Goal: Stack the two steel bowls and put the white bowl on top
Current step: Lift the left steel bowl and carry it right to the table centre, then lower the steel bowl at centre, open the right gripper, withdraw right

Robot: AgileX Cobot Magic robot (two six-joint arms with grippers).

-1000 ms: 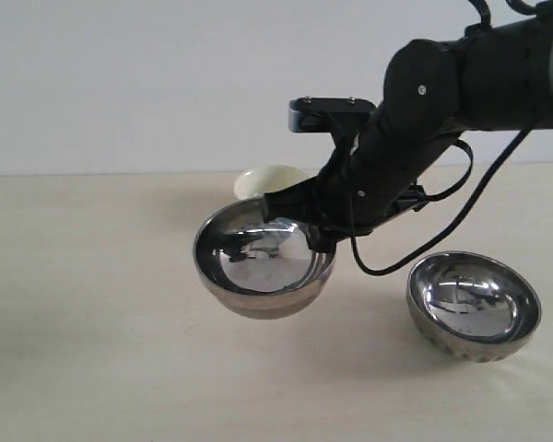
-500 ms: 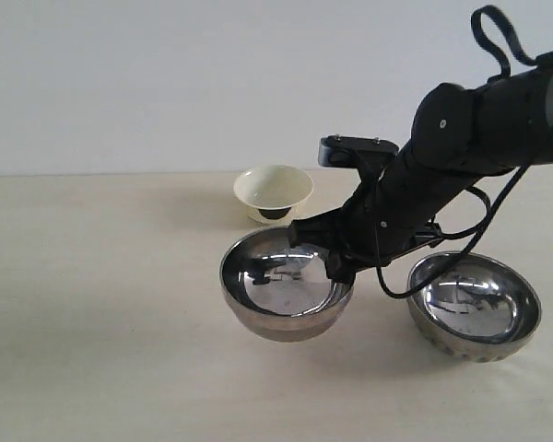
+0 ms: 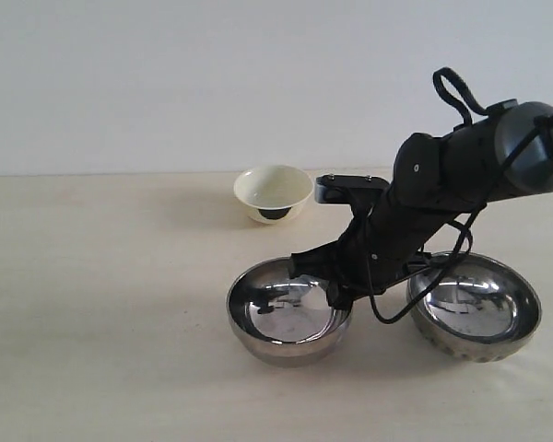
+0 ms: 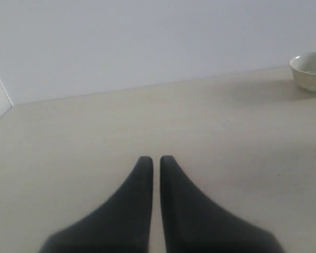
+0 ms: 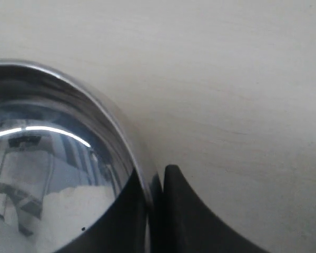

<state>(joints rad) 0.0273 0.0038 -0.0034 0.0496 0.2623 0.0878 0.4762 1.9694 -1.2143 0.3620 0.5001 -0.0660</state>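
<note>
End effector clamps steel bowl, maybe landed; second steel bowl; one white bowl.

Gap btw steel bowls: narrow, filled by right arm; left steel bowl and right steel bowl near.
Left steel bowl rim: right side taken by right gripper, clamped on.
Table, left half: wide room.
White bowl: at back, apart; approached freely from above/left, arm close on right.
</note>
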